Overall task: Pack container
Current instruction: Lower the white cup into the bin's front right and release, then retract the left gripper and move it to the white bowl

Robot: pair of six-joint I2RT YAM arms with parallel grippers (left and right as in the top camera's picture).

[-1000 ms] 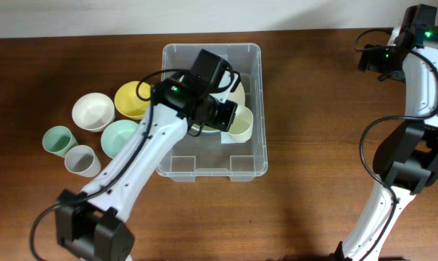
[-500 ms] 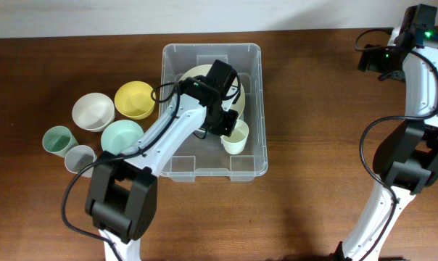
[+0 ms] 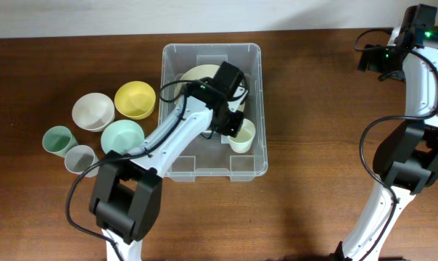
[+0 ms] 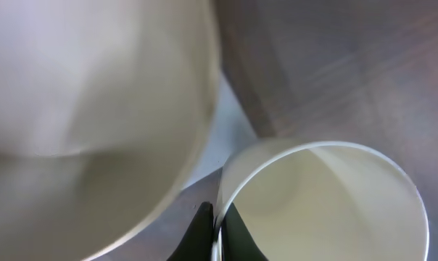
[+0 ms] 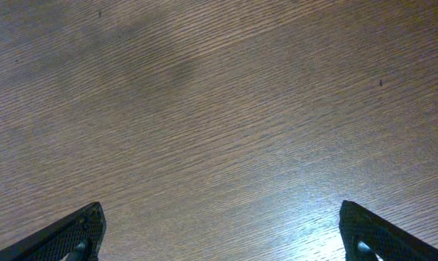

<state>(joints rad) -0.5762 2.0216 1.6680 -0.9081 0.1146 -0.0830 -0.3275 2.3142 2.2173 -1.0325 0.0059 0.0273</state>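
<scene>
The container (image 3: pixel 250 165) is a large clear plastic bin in the middle of the table. A cream plate or bowl (image 3: pixel 197 74) lies inside it at the back, also in the left wrist view (image 4: pixel 96 94). My left gripper (image 3: pixel 232 127) is inside the container, shut on the rim of a cream cup (image 3: pixel 243 136). The left wrist view shows my fingers (image 4: pixel 217 228) pinching the rim of the cup (image 4: pixel 328 196). My right gripper (image 5: pixel 219 232) is open and empty over bare wood; its arm (image 3: pixel 415 43) is at the far right.
Left of the container stand a yellow bowl (image 3: pixel 134 99), a white bowl (image 3: pixel 92 111), a mint bowl (image 3: pixel 121 137), a mint cup (image 3: pixel 58 140) and a grey cup (image 3: pixel 80 159). The table's back edge meets a white wall.
My left gripper has carried the cream cup down into the container's right side and shifted it slightly right. The right arm has not moved.
</scene>
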